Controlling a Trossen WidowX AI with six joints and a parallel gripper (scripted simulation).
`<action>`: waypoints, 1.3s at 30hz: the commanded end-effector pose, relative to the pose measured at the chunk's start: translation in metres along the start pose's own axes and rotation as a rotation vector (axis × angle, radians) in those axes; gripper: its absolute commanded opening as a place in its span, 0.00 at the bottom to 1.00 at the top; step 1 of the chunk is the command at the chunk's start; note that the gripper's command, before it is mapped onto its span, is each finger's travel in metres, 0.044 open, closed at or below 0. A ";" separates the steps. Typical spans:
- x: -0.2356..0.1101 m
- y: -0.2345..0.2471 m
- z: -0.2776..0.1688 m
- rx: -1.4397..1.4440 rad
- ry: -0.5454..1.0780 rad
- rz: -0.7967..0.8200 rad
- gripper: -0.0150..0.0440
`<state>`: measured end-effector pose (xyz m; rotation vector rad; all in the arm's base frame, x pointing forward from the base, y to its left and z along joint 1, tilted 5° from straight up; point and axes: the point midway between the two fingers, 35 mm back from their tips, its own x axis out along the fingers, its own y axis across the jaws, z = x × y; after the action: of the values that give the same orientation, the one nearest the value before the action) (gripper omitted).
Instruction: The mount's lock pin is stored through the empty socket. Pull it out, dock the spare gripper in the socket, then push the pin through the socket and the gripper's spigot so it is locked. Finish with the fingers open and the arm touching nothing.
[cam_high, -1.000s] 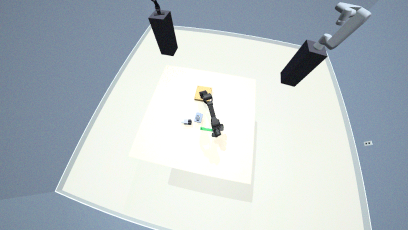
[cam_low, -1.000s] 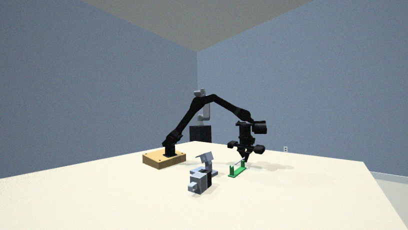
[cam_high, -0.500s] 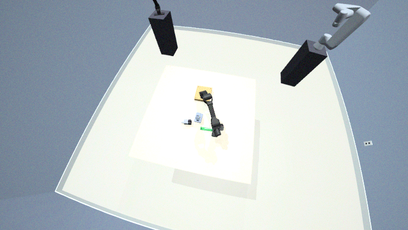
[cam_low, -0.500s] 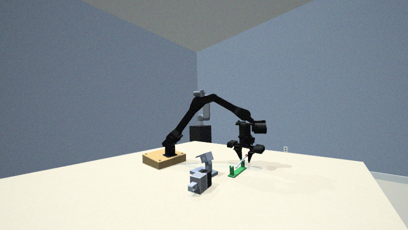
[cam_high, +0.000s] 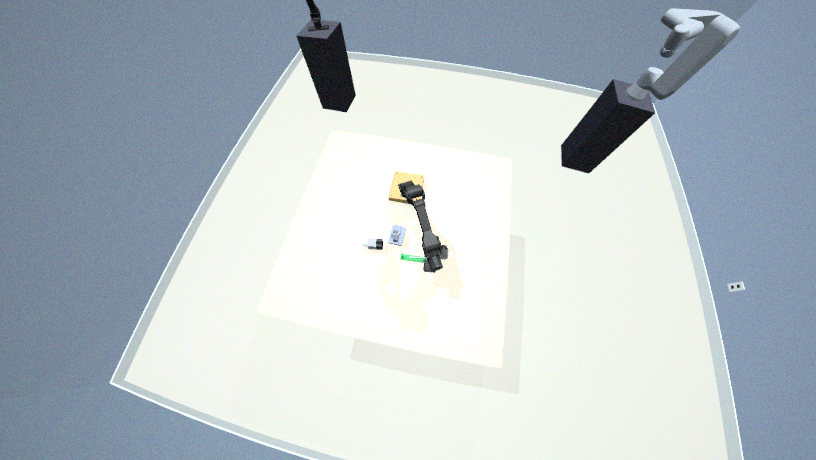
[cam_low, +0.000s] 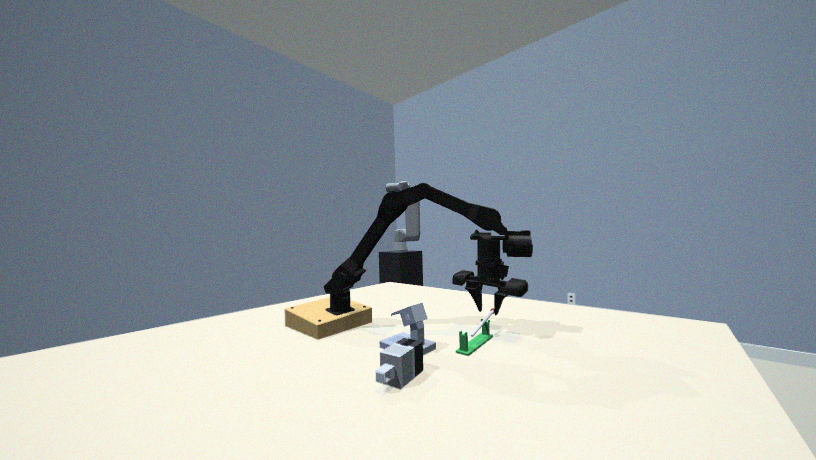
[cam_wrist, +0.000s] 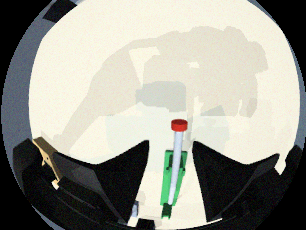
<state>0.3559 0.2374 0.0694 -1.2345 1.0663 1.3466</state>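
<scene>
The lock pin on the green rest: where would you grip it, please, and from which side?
Grip the lock pin on its upper shaft, below the red head, from straight above: it leans on the green rest, head end raised and bare, and the open gripper hangs over it.

1. The arm (cam_low: 400, 222) and its gripper (cam_low: 486, 305) are black – no pattern on them.
2. The lock pin (cam_wrist: 176, 162) has a white shaft and a red cap.
3. The stand (cam_low: 473, 342) under the pin is bright green.
4. The spare gripper (cam_low: 400, 362) is light grey with a black part.
5. The mount (cam_low: 414, 325) is also grey.
6. The base plate (cam_low: 328, 320) is tan, like wood.
7. The table (cam_low: 571, 388) is cream – the walls (cam_low: 171, 171) are blue-grey.
</scene>
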 end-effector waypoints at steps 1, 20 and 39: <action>-0.010 0.001 0.001 0.000 -0.001 -0.001 0.59; -0.035 0.006 0.002 -0.002 0.008 0.017 0.64; -0.083 0.000 -0.053 -0.041 -0.031 -0.085 0.56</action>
<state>0.3634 0.1780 0.1661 -1.2712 0.9443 1.3009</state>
